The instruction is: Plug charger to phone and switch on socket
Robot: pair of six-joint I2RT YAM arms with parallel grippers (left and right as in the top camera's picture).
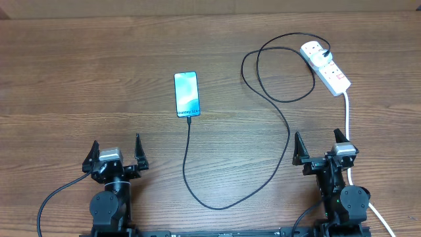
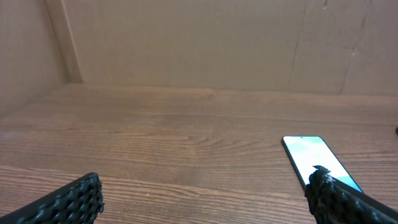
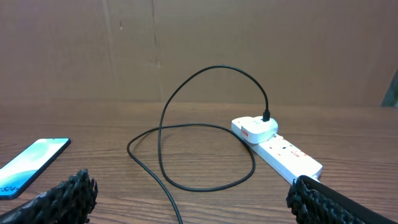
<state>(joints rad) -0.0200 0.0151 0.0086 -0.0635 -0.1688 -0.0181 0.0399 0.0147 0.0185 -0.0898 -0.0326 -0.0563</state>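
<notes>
Right pincer [image 1: 317,139] sits at the lower right of the overhead frame, jaws spread wide and holding nothing. My left pincer [image 1: 116,143], at the lower left, is just as wide and just as empty. The socket [image 1: 327,67] lies in the upper right, straight up-frame from my right pincer and slightly to its right. Its long axis slants from upper left down to lower right, with the white cord running back down past my right arm. That makes the right arm much the nearer one for the switch. The phone [image 1: 187,94] lies upper centre with its long axis up and down the frame, nearer my left pincer. The charger [image 3: 217,67] meets its lower edge, though I cannot tell if the tip is seated.
</notes>
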